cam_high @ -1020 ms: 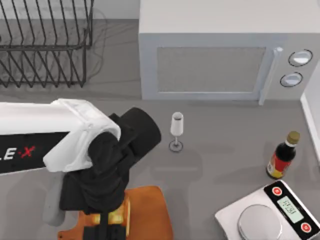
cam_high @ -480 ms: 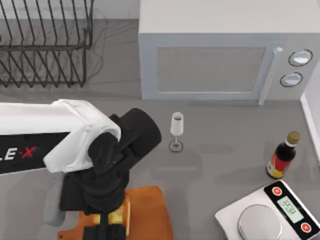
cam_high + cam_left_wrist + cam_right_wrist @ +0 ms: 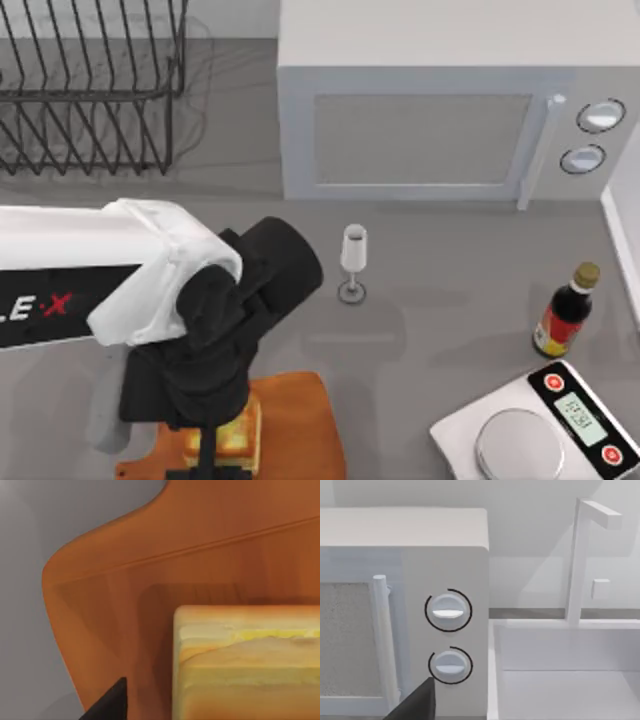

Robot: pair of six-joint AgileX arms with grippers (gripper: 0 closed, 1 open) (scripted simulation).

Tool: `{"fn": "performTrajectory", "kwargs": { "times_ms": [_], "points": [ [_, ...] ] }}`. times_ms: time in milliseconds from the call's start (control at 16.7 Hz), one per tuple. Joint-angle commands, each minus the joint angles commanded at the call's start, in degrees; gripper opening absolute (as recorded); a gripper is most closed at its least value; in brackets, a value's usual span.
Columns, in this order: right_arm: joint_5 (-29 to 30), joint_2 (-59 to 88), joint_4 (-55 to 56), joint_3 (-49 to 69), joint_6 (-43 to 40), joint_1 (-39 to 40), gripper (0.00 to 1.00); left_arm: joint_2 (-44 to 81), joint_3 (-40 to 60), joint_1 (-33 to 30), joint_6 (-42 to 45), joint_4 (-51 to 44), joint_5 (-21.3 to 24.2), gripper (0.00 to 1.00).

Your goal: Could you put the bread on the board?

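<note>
The bread [image 3: 232, 438], a golden-yellow chunk with a brown crust, lies on the orange-brown board [image 3: 300, 430] at the front left of the table. My left gripper [image 3: 222, 458] hangs straight over it and is open. In the left wrist view the bread [image 3: 247, 662] rests flat on the board [image 3: 125, 580], and one black fingertip [image 3: 112, 702] stands beside it with a gap between them. The arm's dark wrist hides the back of the board. My right gripper [image 3: 415, 702] is parked off to the right, facing the microwave's knobs.
A wine glass [image 3: 353, 260] stands upright just behind the board, close to the left arm. A microwave [image 3: 420, 100] and a dish rack [image 3: 90, 90] line the back. A sauce bottle [image 3: 565, 310] and a white scale [image 3: 530, 430] sit at the right.
The left gripper's fingers have spread away from the bread, which now shows more fully on the board. The arm itself has barely moved.
</note>
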Motion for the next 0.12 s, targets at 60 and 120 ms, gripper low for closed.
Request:
{"fn": "performTrajectory", "kwargs": {
  "times_ms": [60,120],
  "points": [
    [0.0,0.0,0.0,0.0,0.0,0.0,1.0,0.0,0.0,0.0,0.0,0.0,0.0,1.0],
    [0.0,0.0,0.0,0.0,0.0,0.0,1.0,0.0,0.0,0.0,0.0,0.0,0.0,1.0]
  ]
}}
